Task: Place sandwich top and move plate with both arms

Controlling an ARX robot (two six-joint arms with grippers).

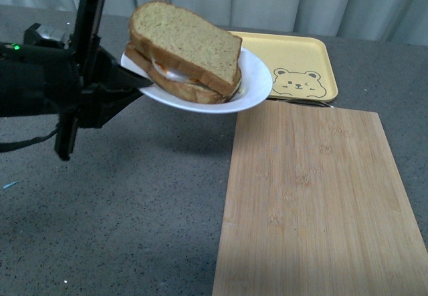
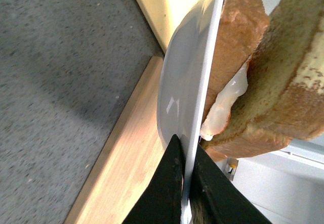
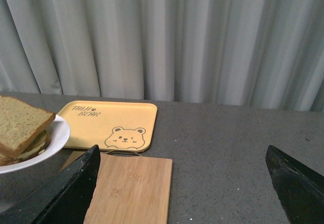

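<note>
The white plate [image 1: 257, 82] is held in the air above the grey table, left of the wooden board. My left gripper [image 1: 137, 82] is shut on its left rim; in the left wrist view the black fingers [image 2: 172, 183] pinch the plate's edge [image 2: 174, 82]. The sandwich top [image 1: 184, 39], tan speckled bread with a darker crust, lies on the filling and lower slice on the plate, and it shows in the left wrist view [image 2: 293, 82] with white egg oozing out. My right gripper [image 3: 182, 173] is open and empty, out of the front view. The plate [image 3: 55, 138] and sandwich top [image 3: 20, 123] show in the right wrist view.
A bamboo cutting board [image 1: 321, 202] lies on the table at front right. A yellow tray with a bear drawing [image 1: 301, 62] sits behind it. Grey curtains hang at the back. The dark speckled tabletop [image 1: 134, 202] spreads to the left.
</note>
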